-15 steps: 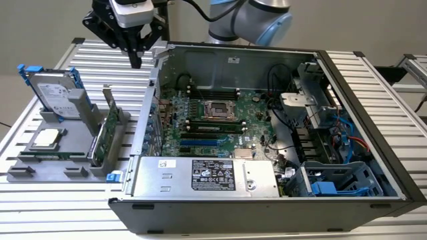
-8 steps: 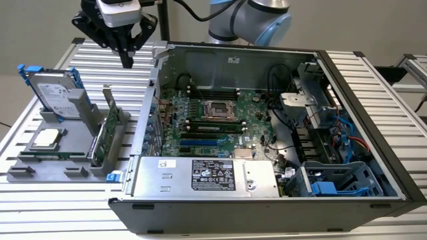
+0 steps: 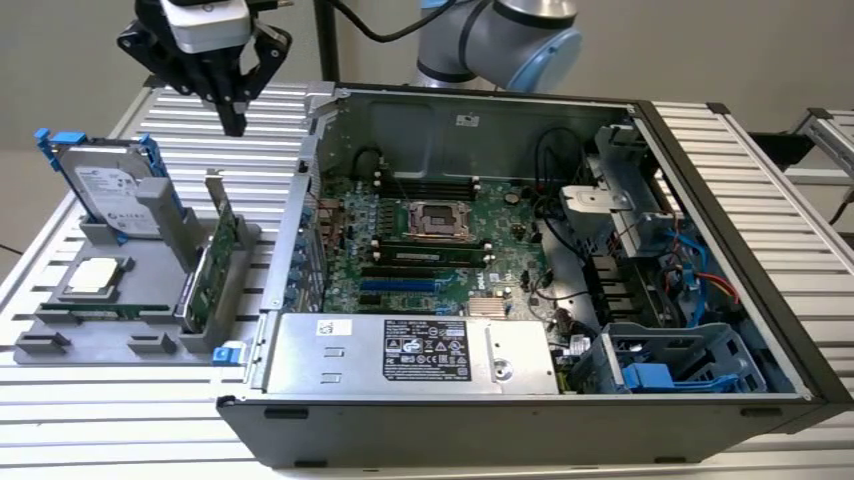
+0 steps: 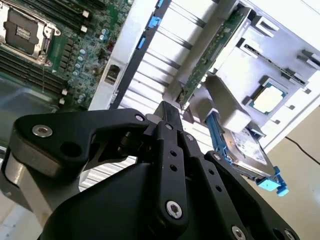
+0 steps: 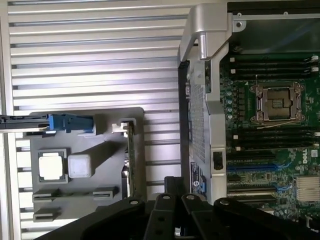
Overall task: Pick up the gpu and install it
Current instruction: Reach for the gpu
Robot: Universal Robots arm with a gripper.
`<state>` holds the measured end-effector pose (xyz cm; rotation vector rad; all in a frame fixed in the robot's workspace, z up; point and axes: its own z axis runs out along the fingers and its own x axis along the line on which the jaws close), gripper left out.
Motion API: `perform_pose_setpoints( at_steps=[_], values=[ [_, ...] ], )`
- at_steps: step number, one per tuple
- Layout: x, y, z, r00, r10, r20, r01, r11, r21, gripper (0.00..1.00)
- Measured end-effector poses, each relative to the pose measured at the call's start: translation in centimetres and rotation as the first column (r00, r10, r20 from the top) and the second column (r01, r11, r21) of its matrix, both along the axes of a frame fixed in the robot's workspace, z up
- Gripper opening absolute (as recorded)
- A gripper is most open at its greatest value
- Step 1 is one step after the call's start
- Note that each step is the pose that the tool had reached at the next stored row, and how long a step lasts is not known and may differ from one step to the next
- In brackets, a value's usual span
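Note:
The gpu is a green card with a silver bracket at its upper end. It stands on edge in a slot of the grey holder on the exterior view's left, and both wrist views catch it edge-on. My gripper hangs well above the slatted table, behind the holder and beside the open computer case. Its black fingers are shut together with nothing in them, as both wrist views show. The gripper is apart from the gpu.
The holder also carries a silver hard drive with blue rails and a square processor. Inside the case lie the green motherboard with blue slots, a power supply and cables. The case's metal wall rises beside the gripper.

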<state>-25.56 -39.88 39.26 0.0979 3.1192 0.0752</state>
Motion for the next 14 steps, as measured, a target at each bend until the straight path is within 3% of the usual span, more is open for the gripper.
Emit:
perform_pose_setpoints(
  at_steps=[14],
  values=[
    [-1.78, 0.00, 0.00, 1.0000, 0.003, 0.0000, -0.003, 1.0000, 0.0000, 0.00]
  ],
)
